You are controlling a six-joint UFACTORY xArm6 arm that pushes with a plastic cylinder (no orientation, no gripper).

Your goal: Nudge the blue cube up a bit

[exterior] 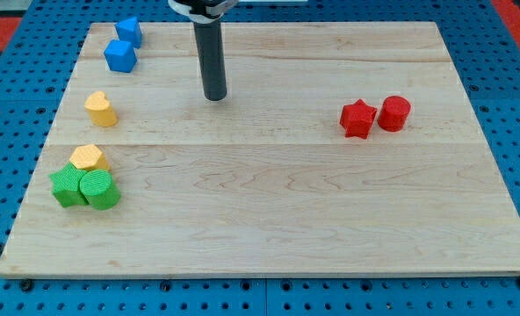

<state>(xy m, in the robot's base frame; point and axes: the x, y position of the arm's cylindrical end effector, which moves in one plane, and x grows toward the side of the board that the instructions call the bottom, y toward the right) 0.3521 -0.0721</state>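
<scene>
Since my tip (pixel 214 96) sits well to the view's right of the blue cube (pixel 119 56), touching nothing (plain rod, no tool to open or close), the nudge looks unstarted.

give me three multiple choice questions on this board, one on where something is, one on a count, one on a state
1. Where are the two red blocks?
A. on the view's right half
B. at the view's top left corner
C. beside the green blocks

2. How many blocks lie on the board?
A. five
B. eight
C. eleven

3. What is my tip touching?
A. a blue block
B. a yellow block
C. no block

Key:
1 A: the red star block and the red round block sit side by side on the view's right.
2 B: two red, two blue, two yellow, two green on the board.
3 C: my tip stands on bare wood, to the view's right of the blue blocks, apart from all.
</scene>
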